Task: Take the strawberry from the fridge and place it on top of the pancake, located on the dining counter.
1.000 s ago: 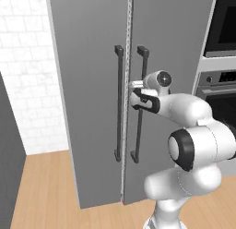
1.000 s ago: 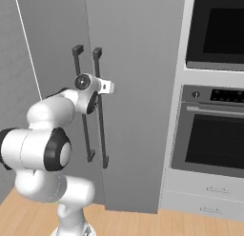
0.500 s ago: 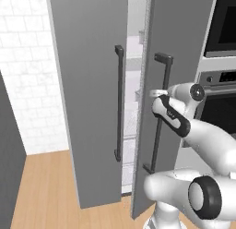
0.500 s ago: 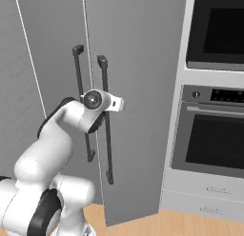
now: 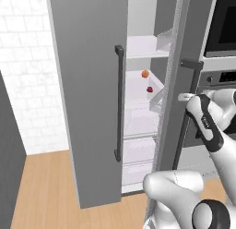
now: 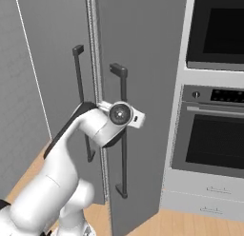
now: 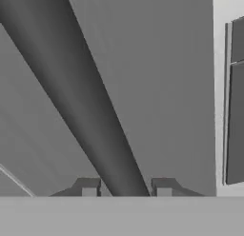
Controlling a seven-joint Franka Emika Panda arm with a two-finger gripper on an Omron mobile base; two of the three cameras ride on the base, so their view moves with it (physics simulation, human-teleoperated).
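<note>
The fridge (image 5: 87,99) is filling the centre of the left base view, with its right door (image 5: 173,85) swinging open toward the right of the frame and its left door closed. Through the gap, white shelves (image 5: 140,92) and drawers are showing. The strawberry (image 5: 150,89) is sitting on a middle shelf, a small dark-red dot just right of centre in the frame, and an orange round fruit (image 5: 145,74) is resting just above and slightly left of it, near but apart.

The hand (image 7: 125,188) is gripping the right door's dark bar handle (image 7: 76,97): in the hand view the bar is running diagonally from the upper left down to the bottom centre, passing between the two fingertips (image 7: 88,187), which are sitting close against either side of it. In the right base view the hand (image 6: 125,117) is lying at the centre of the frame against that handle (image 6: 123,135), partway down the bar. An oven (image 6: 214,135) is standing at the right of that frame beside the fridge.
</note>
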